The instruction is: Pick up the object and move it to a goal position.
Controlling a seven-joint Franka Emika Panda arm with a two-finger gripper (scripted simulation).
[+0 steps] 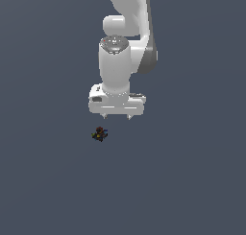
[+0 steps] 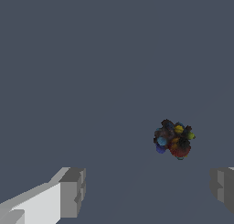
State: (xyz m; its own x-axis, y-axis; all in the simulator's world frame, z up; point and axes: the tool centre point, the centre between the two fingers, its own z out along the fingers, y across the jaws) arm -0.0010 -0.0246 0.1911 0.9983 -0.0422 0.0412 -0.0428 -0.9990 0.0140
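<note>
While lumpy, the object (image 2: 173,138) shows no clear long axis.

In the exterior view the arm (image 1: 126,18) runs off the top edge, so its upper part is unseen, and the object (image 1: 99,134) is too small to make out its shape. In the wrist view both fingers (image 2: 71,192) of the gripper (image 2: 148,191) are cut off by the picture's edges, one showing only a sliver.
</note>
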